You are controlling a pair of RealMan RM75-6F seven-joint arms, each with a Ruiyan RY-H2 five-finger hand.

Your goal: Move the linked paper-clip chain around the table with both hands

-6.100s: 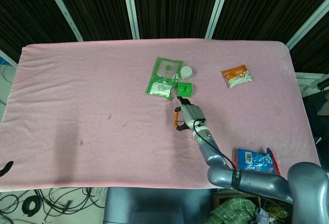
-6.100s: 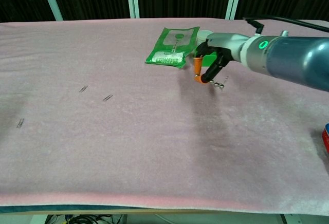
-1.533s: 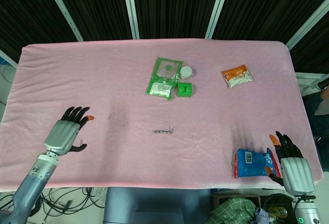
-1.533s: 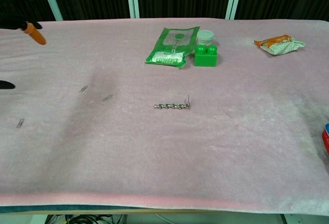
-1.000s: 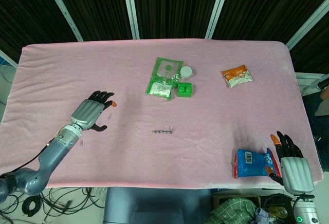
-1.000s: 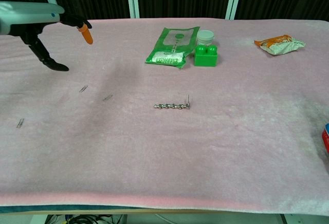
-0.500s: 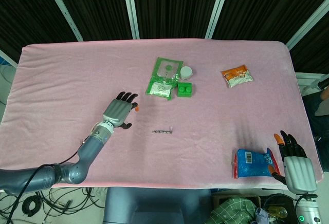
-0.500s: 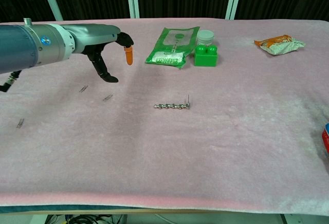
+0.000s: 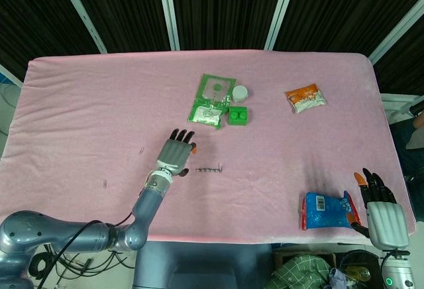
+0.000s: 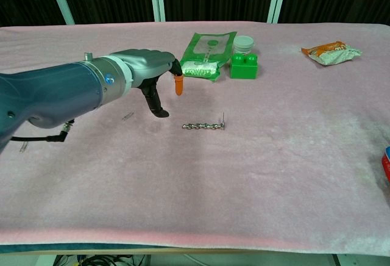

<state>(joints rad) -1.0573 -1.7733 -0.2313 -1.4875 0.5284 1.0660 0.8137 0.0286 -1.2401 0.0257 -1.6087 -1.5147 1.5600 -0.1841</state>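
Observation:
The linked paper-clip chain (image 9: 210,168) (image 10: 204,125) lies straight on the pink cloth near the table's middle, one clip at its right end standing up. My left hand (image 9: 176,151) (image 10: 149,74) hovers just left of the chain with fingers spread, holding nothing, apart from the chain. My right hand (image 9: 379,205) hovers at the front right corner beside a blue packet, fingers apart and empty; the chest view does not show it.
A green packet (image 9: 212,101), green block (image 9: 238,115) and white cap (image 9: 240,93) sit behind the chain. An orange snack bag (image 9: 305,97) lies at back right, a blue packet (image 9: 328,211) at front right. Loose clips (image 9: 141,150) (image 9: 105,183) lie left.
My left arm has swept right across the table, from the far left edge to just beside the chain. My right hand has let go of the chain and moved to the front right corner.

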